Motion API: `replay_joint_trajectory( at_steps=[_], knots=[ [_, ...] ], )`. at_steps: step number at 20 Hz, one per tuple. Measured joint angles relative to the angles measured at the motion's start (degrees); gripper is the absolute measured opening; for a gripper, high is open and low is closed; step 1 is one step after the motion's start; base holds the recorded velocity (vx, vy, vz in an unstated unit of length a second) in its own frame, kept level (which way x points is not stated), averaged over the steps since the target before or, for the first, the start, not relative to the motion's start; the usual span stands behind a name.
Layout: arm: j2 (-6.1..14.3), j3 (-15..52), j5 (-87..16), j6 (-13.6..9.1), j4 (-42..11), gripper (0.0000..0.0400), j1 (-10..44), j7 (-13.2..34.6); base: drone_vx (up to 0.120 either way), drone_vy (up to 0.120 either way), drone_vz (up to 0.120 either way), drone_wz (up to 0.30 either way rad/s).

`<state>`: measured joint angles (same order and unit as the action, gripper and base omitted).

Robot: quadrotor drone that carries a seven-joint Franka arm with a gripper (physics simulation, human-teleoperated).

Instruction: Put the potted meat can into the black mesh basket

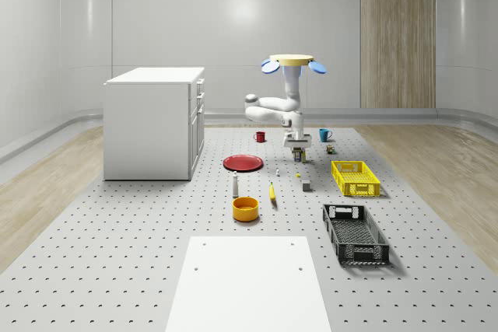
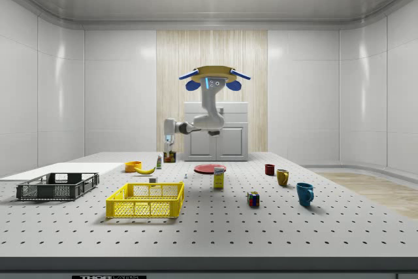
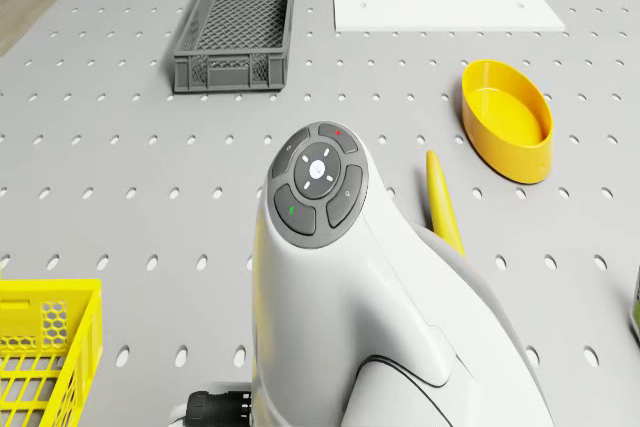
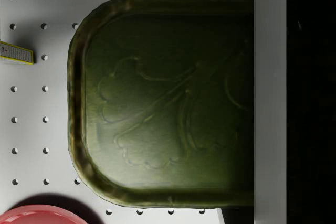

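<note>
I have the drone (image 1: 286, 61) hovering above the worktop (image 1: 140, 254), beyond the red plate (image 1: 243, 162) and short of the red mug (image 1: 260, 136), with the arm folded down beneath it. The fingers (image 1: 298, 151) are closed on the potted meat can (image 1: 298, 155); in the side view the can (image 2: 169, 156) hangs clear of the surface, and in the wrist view its embossed top (image 4: 168, 103) sits right under the camera with the fingers against its two long sides, so the can's long axis runs across the line from finger to finger. The relation that matters: the black mesh basket (image 1: 355, 233) lies well apart from the can, nearer the whole-scene camera and toward that view's right, past the yellow crate (image 1: 355, 177). Its long axis runs front to back, like the crate's. I judge the carry is the step in hand, with lowering and release not yet done. The route looks open if the can stays high; low items near it are a banana (image 1: 272, 192) and a yellow bowl (image 1: 245, 208). The perforated worktop is flat, and the room is bare apart from a white cabinet (image 1: 154, 122).
</note>
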<state>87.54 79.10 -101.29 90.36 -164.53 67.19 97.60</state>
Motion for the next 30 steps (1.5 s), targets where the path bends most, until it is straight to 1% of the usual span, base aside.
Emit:
replay_joint_trajectory(
  at_steps=[4,13,30],
  knots=[
    [0.2,0.03,0.08,0.19,0.01,0.0281,0.04,0.03,0.12,0.12,0.11,0.0],
    [0.6,0.08,0.24,0.56,0.02,0.0281,0.12,0.1,0.12,0.12,0.0,0.0],
    [1.2,0.17,0.47,1.13,0.04,0.0281,0.24,0.2,0.12,0.002,0.0,0.0]
  ],
)
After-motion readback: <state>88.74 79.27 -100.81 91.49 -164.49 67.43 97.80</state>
